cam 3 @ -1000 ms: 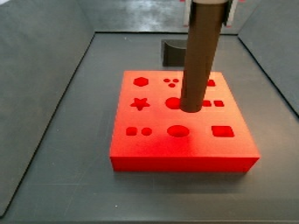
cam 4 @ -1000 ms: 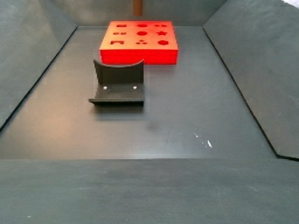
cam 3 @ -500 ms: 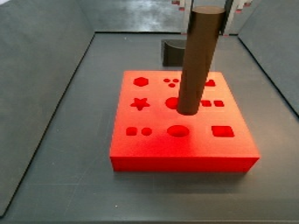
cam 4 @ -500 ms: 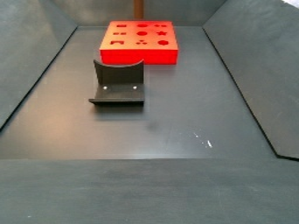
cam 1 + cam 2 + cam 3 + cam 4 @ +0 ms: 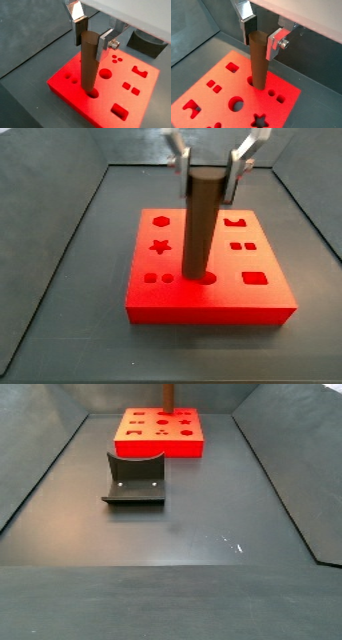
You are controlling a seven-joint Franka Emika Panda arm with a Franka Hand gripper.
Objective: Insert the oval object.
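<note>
The oval object (image 5: 202, 223) is a tall dark-brown peg held upright over the red block (image 5: 214, 300), its lower end beside the oval hole at the block's front middle. It shows in both wrist views (image 5: 89, 65) (image 5: 258, 62), and only its lower part shows in a side view (image 5: 167, 396). My gripper (image 5: 207, 170) is right above the block, its silver fingers (image 5: 177, 156) flanking the peg's top. The jaws are closed on the peg: both pads are against it. The gripper is closed.
The red block (image 5: 160, 434) has other shaped holes: a star (image 5: 160, 246), a hexagon (image 5: 160, 221), a rectangle (image 5: 254, 278). The dark fixture (image 5: 134, 479) stands on the grey floor in front of the block and shows in a wrist view (image 5: 147, 42). Slanted grey walls bound the floor.
The peg has moved from over the round hole to the oval hole and come down beside it. The fingers have come into view.
</note>
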